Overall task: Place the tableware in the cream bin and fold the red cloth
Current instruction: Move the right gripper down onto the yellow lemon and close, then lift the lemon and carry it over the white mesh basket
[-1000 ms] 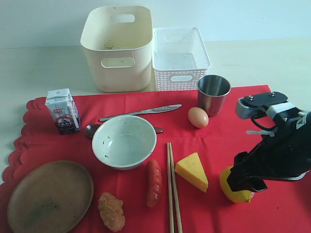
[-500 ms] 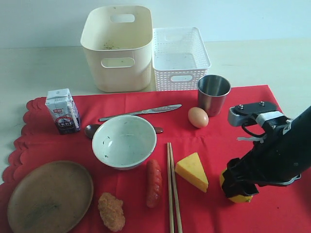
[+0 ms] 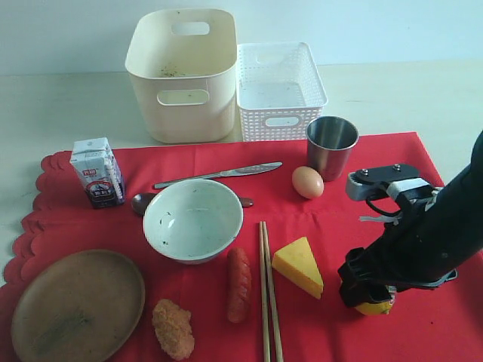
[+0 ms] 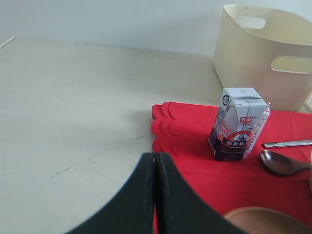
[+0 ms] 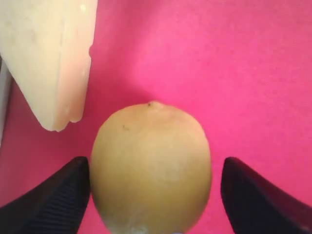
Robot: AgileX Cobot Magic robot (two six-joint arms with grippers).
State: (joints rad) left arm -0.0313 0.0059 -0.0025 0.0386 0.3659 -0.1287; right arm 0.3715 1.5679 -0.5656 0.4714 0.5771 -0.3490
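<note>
1. Right gripper (image 5: 155, 185) is standing with its jaws wide apart, straddling a yellow lemon toy (image 5: 151, 146) on the red cloth (image 3: 423, 332).
2. Left gripper (image 4: 155, 195) is hanging pressed together, empty, by the cloth's scalloped edge.
3. Tableware is lying on the cloth, before the cream bin (image 3: 181, 75).
4. The steel cup (image 3: 331, 147), standing upright nearby, is probably handling light, rigid and slick, so pinching its wall at the rim seems best.

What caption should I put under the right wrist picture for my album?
Open right tool straddles a yellow toy lemon on the red cloth, cheese wedge beside it.

Matt red cloth (image 3: 226, 219), brushed steel cup (image 3: 331, 146), wooden plate (image 3: 75, 305).
</note>
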